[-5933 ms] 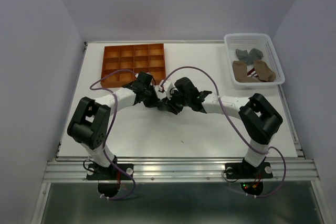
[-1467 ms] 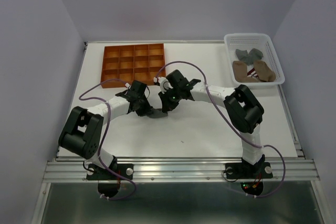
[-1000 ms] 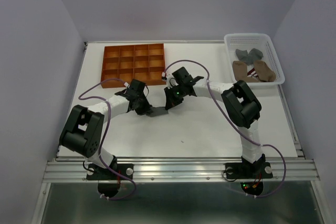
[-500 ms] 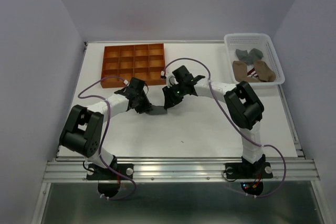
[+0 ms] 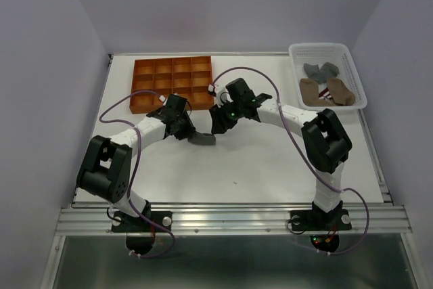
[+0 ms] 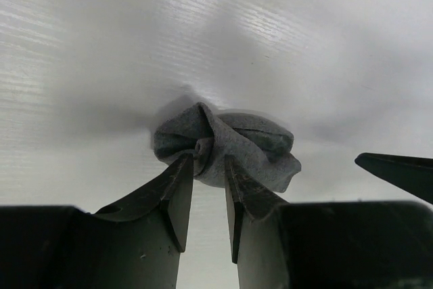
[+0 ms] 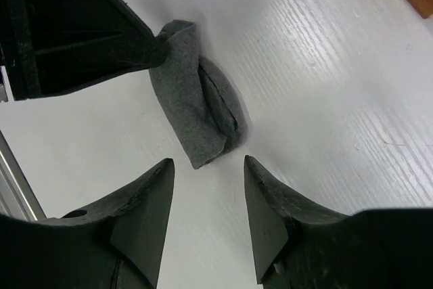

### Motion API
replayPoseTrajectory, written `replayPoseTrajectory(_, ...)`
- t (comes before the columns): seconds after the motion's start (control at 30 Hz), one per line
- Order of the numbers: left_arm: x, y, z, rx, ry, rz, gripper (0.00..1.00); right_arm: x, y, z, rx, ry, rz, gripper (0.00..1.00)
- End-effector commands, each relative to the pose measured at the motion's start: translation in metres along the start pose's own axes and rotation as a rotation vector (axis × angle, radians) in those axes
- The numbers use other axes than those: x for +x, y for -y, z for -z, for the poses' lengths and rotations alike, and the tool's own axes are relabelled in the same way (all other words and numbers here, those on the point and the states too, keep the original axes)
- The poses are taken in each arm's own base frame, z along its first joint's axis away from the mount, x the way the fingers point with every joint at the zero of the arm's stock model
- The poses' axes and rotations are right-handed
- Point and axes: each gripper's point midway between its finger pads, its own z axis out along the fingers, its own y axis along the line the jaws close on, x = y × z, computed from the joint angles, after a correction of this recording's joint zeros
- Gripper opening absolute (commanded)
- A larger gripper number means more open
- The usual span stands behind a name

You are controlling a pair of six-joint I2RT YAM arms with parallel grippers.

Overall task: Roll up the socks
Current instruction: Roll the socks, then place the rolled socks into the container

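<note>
- Orange tray [image 5: 172, 83] with a grid of small compartments sits at the back left of the white table [image 5: 270, 167]. Nothing seen in its compartments from above.
- Left claw [image 6: 206, 164] is low over the table in front of the tray's right end. It is released: jaws a little apart, bare table visible in the gap. Its fingertips [image 6: 181, 167] touch the twisted end of the sock but do not look clamped on it.
- Folded grey sock [image 5: 202, 139] lies on the table near the middle, just right of the left claw, between the two claws. It is a loose, short bundle with one fold wrapped across it, and a loose corner sticks out at one end.
- Right claw [image 7: 208, 162] is just right of the sock and behind it, angled down at it. It is released: jaws wide apart, nothing between them. The sock's near end lies in line with the gap, apart from both fingers.
- White mesh basket [image 5: 357, 79] stands at the back right corner, well apart from both claws.
- The basket holds the other socks: grey ones [image 5: 321, 70] at the back and tan-brown ones [image 5: 342, 91] in front, with a red-white striped bit [image 5: 326, 96] between the brown pieces. All lie loose, not rolled.
</note>
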Motion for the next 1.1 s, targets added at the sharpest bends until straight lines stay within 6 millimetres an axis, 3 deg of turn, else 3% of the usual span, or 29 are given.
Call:
replayPoseTrajectory(0.0,-0.019,0.011,0.008,0.012,0.05,-0.018,0.37,-0.027,-0.024,0.007,-0.085,0.069,0.131,0.51)
replayPoseTrajectory(0.4,-0.022,0.013,0.008,0.009,0.047,-0.014,0.37,-0.031,-0.027,-0.022,-0.005,0.044,0.23,0.54)
replayPoseTrajectory(0.6,-0.059,0.006,0.034,-0.049,0.177,0.004,0.38,-0.024,-0.018,-0.033,0.007,0.017,0.231,0.55)
replayPoseTrajectory(0.8,-0.085,-0.019,0.056,-0.089,0.254,0.053,0.39,-0.027,-0.02,-0.032,0.11,0.015,0.348,0.55)
replayPoseTrajectory(1.07,-0.074,-0.061,0.074,-0.126,0.288,0.139,0.4,-0.022,-0.06,-0.039,0.126,0.021,0.496,0.55)
